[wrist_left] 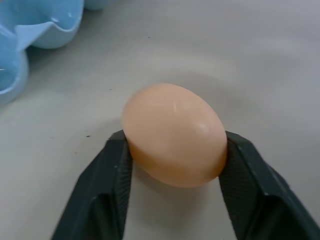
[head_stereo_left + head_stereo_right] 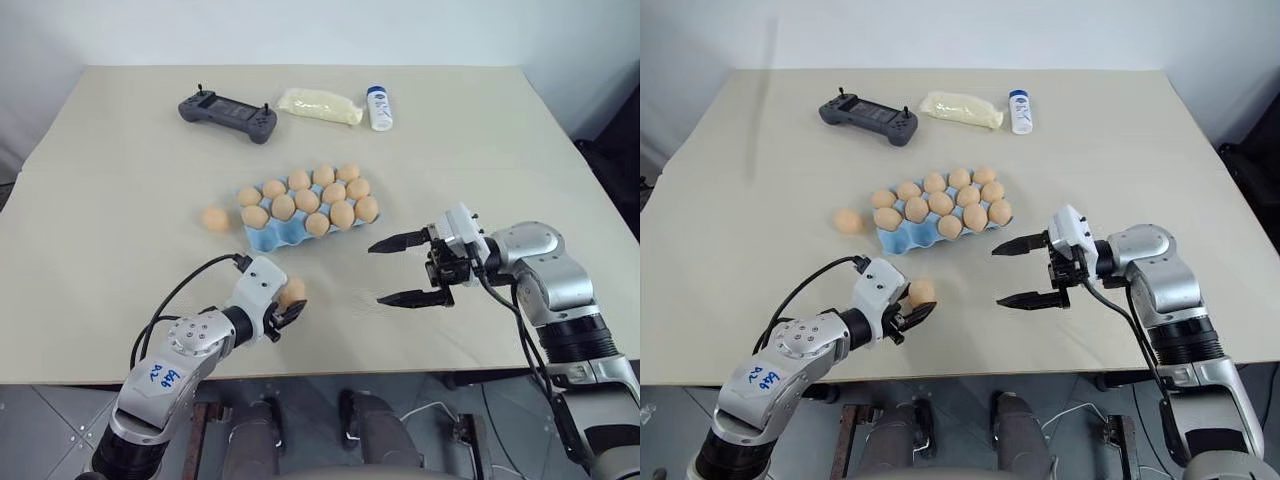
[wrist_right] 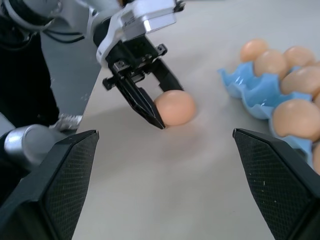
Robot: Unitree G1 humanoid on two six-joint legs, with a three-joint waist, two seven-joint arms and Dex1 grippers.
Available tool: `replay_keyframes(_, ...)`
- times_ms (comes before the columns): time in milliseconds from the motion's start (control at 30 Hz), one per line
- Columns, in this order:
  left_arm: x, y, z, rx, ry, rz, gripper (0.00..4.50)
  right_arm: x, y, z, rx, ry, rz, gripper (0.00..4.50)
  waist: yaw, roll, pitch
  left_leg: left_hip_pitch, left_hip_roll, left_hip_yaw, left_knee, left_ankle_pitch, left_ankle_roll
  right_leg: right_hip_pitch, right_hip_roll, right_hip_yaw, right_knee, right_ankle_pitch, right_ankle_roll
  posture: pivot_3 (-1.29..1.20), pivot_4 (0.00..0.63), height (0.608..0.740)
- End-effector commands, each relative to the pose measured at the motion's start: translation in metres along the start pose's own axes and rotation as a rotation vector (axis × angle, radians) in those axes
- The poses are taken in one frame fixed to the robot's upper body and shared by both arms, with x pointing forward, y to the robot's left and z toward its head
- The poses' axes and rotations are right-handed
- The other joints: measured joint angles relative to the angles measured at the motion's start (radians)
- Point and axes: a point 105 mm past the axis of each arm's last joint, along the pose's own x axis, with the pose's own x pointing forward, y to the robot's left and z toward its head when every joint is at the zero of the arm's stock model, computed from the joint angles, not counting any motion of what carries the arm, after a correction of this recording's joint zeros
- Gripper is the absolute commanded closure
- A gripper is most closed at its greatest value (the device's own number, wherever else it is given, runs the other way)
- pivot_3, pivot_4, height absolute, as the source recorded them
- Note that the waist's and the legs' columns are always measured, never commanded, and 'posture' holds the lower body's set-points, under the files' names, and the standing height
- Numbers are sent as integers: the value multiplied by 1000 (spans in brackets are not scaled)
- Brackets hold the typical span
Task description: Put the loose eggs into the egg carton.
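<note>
Nearest, at the front edge of the table: left gripper with its two black fingers pressed on both sides of one loose egg, egg held just above the table surface, lifted a little. Grip placed across the short middle of the egg, probably the safest place, since the smooth rounded shell looks slippery and thin. Best treated as light but fragile: a gentle squeeze only, no sudden move, otherwise a crack or a slip out of the hard fingers. Egg surface matte tan-orange with a faint shine, oval shape.

A little to the right and apart: right gripper wide open, holding nothing, hanging above the table and pointing toward the left one.

Further back, in the middle of the table: light blue egg carton, moulded, with rounded cups and wavy walls, looking thin and stiff, lidless. Most cups filled with eggs of the same kind; front-left cups empty. Just beside its left end, a second loose egg lying on the beige table.

Farthest: black handheld controller, pale yellow soft packet, small white bottle with blue cap.
</note>
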Motion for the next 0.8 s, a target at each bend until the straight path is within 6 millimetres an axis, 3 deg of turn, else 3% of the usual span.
replay_keyframes(33, -3, 8, 23, 30, -116, 39, 2709, -11, -4, 7, -41, -36, -42, 0, 2, 0, 0, 0, 0, 0, 0, 0, 0, 0, 0, 0, 0, 0, 0, 0, 150, 740)
replay_keyframes(167, -6, 20, 58, -14, -324, 95, 2834, -22, -7, 8, -20, -77, -82, 0, 6, 0, 0, 0, 0, 0, 2, 0, 0, 1, 0, 0, 0, 1, 0, 0, 150, 740)
replay_keyframes(267, -5, 28, 68, -37, -397, 123, 2834, -26, -4, 4, -1, -76, -103, 0, 10, 0, 0, 0, 0, 0, 2, 0, 1, 1, 0, 0, 0, 1, 0, 0, 150, 740)
replay_keyframes(467, 13, 45, 73, -95, -429, 202, 2834, -27, 2, -5, 29, -64, -156, 0, 21, 0, 0, 0, -1, 0, 4, 0, 1, 1, 1, 0, 1, 2, 2, 0, 150, 740)
replay_keyframes(600, 35, 62, 63, -149, -384, 276, 2834, -26, 5, -7, 40, -62, -186, 0, 21, 0, 0, 0, -2, -1, 6, 1, 3, 3, 0, 0, 1, 3, 3, 0, 150, 740)
replay_keyframes(800, 54, 55, 77, -46, -412, 225, 2834, -26, 7, -9, 44, -56, -208, 0, 23, 0, 0, 0, -5, -3, 5, 1, 4, 4, 0, -1, -1, 4, 4, 0, 150, 740)
